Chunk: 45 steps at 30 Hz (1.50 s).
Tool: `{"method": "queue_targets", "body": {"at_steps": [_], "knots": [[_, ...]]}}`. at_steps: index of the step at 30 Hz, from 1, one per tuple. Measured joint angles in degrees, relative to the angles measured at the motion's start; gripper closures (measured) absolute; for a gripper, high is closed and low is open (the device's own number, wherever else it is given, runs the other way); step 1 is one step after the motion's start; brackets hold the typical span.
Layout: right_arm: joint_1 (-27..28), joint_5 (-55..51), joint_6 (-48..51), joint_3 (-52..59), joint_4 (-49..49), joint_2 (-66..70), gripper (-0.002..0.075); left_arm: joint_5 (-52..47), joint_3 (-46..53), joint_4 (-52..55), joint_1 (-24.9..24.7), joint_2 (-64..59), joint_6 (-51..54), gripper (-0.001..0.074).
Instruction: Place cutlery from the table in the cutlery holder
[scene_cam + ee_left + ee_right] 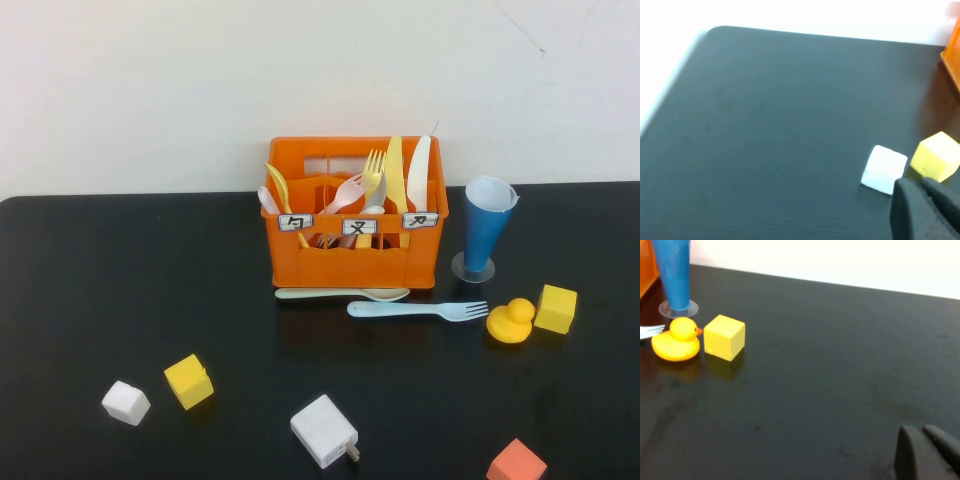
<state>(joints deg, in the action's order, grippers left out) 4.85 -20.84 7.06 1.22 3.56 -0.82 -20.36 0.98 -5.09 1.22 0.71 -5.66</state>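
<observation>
The orange cutlery holder [355, 215] stands at the table's middle back, with several forks, knives and spoons upright in it. Flat on the table in front of it lie a pale spoon [340, 294] and a light blue fork [415, 310]. Neither arm shows in the high view. In the left wrist view my left gripper [919, 184] is shut and empty, just short of a white cube [884, 169] and a yellow cube [937, 156]. In the right wrist view my right gripper [921, 430] is shut and empty over bare table. The fork's tines [651, 330] lie far off.
A blue cone cup [487, 230] stands right of the holder. A yellow duck [511, 322] and a yellow cube [556, 308] sit by the fork's tines. Near the front lie a yellow cube [188, 381], a white cube [125, 402], a white charger [323, 430] and an orange cube [516, 464].
</observation>
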Motion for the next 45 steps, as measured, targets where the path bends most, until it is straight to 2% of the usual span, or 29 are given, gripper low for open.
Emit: {"method": "queue_targets", "body": {"at_steps": [45], "knots": [[0.0,0.0,0.0,0.0,0.0,0.0,0.073,0.35,0.03,-1.65,-0.47,0.0,0.86,0.0736]]}}
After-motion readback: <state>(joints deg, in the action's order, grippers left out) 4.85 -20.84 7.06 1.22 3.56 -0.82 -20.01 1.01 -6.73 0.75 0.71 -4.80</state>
